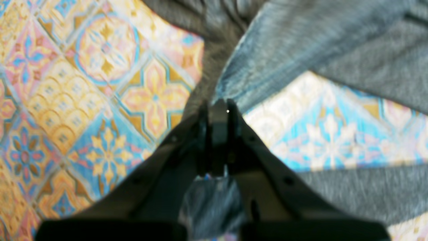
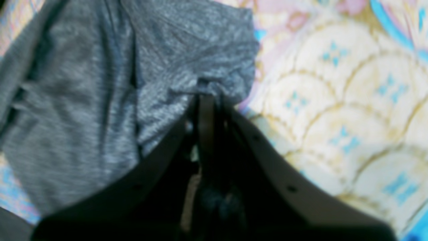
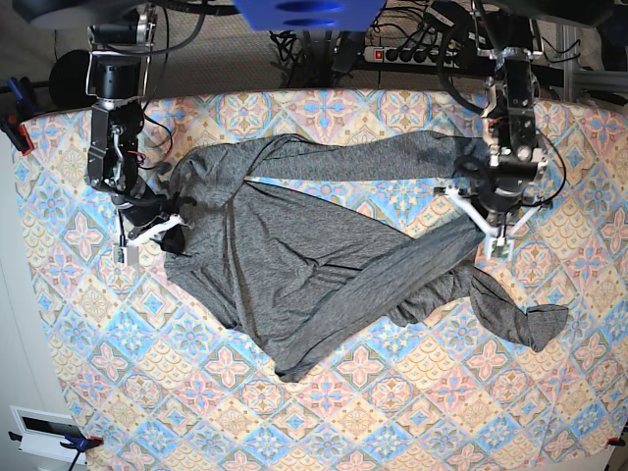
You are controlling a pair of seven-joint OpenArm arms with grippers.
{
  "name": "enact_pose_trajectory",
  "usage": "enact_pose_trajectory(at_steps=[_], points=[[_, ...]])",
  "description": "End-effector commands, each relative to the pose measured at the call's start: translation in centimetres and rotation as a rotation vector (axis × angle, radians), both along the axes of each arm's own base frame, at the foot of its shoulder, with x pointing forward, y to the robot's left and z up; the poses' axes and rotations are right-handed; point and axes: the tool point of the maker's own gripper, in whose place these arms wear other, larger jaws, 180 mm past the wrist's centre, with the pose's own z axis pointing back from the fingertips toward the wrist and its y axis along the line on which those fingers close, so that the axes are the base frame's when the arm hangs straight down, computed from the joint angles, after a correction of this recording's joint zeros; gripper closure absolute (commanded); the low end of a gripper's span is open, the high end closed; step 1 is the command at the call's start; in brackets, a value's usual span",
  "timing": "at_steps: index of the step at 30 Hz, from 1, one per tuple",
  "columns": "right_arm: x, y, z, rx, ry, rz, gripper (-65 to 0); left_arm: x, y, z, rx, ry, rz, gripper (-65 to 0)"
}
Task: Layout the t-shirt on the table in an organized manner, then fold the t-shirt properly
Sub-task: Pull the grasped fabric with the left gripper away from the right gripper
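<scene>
I've got both sets of fingers clamped on the t-shirt, which lies crumpled across the mid desk: left fingers pinch a sleeve on the base view's right, right fingers pinch a body edge on its left. To do this well I'd draw the two grips apart, low & slow, so the fabric goes taut w/o slipping out. Plenty of bare desk toward the near edge; far edge w/ cables sits close behind both arms, so I'd spread sideways, not back.
</scene>
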Motion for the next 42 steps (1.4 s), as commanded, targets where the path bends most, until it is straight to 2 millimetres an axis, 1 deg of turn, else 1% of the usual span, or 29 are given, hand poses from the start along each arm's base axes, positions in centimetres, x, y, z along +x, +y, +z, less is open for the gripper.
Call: enact_pose_trajectory(at_steps=[1,3,4,6,10,14,15,17,21,23,25,28,31,33,36,38,39,42], points=[[-4.7,-4.1,-4.2,-0.201,0.266,-0.058,-0.1,0.6,1.7,2.0,0.029,-0.067,0.035,0.0],[-4.7,-4.3,-4.2,-0.227,0.269,-0.049,-0.1,0.5,3.0,3.0,0.003,-0.097,0.069,0.0],[-4.7,-3.9,-4.3,-0.221,0.269,-0.047,-0.1,0.4,3.6,3.5,-0.008,-0.111,0.081,0.0],[-4.6,-3.6,-4.3,-0.217,0.262,-0.047,-0.1,0.3,5.8,5.1,-0.027,-0.157,0.125,0.0],[-4.7,-3.6,-4.5,-0.217,0.267,-0.046,-0.1,-0.4,9.6,7.5,-0.073,-0.237,0.225,0.0],[-4.7,-3.6,-4.5,-0.217,0.267,-0.046,-0.2,-1.5,12.4,9.1,-0.113,-0.303,0.319,0.0],[-4.7,-3.6,-4.5,-0.217,0.267,-0.046,-0.2,-1.8,12.8,9.1,-0.119,-0.305,0.332,0.0],[-4.7,-3.6,-4.5,-0.217,0.267,-0.046,-0.2,-2.1,12.7,8.3,-0.139,-0.266,0.341,0.0],[-4.7,-3.6,-4.5,-0.217,0.267,-0.046,-0.4,-2.6,12.9,7.5,-0.142,-0.234,0.354,-0.3],[-4.7,-3.6,-4.5,-0.217,0.267,-0.045,-0.4,-2.8,13.1,6.8,-0.151,-0.216,0.367,-3.1],[-4.7,-3.6,-4.5,-0.217,0.267,-0.045,-0.4,-3.2,13.5,5.4,-0.171,-0.18,0.39,-8.3],[-4.7,-3.6,-4.5,-0.217,0.267,-0.045,-0.4,-3.7,14.0,3.3,-0.198,-0.125,0.419,-17.8],[-4.5,-3.5,-4.2,-0.219,0.258,-0.043,-0.5,-3.9,13.9,2.8,-0.211,-0.11,0.421,-25.4],[-4.6,-3.5,-4.2,-0.219,0.26,-0.042,-0.5,-4.1,14.0,2.9,-0.207,-0.115,0.417,-28.2],[-4.5,-3.5,-4.1,-0.22,0.253,-0.044,-0.5,-3.4,13.0,4.7,-0.213,-0.169,0.378,-28.4],[-3.5,-3.4,-2.7,-0.227,0.208,-0.039,-0.5,-2.9,11.9,6.1,-0.23,-0.211,0.342,-27.7],[-2.8,-3.2,-1.8,-0.231,0.181,-0.033,-0.5,-2.8,11.3,6.3,-0.25,-0.222,0.33,-27.1],[-0.8,-2.7,1.2,-0.244,0.086,-0.022,-0.5,-2.3,10.5,6.8,-0.291,-0.245,0.309,-25.4]])
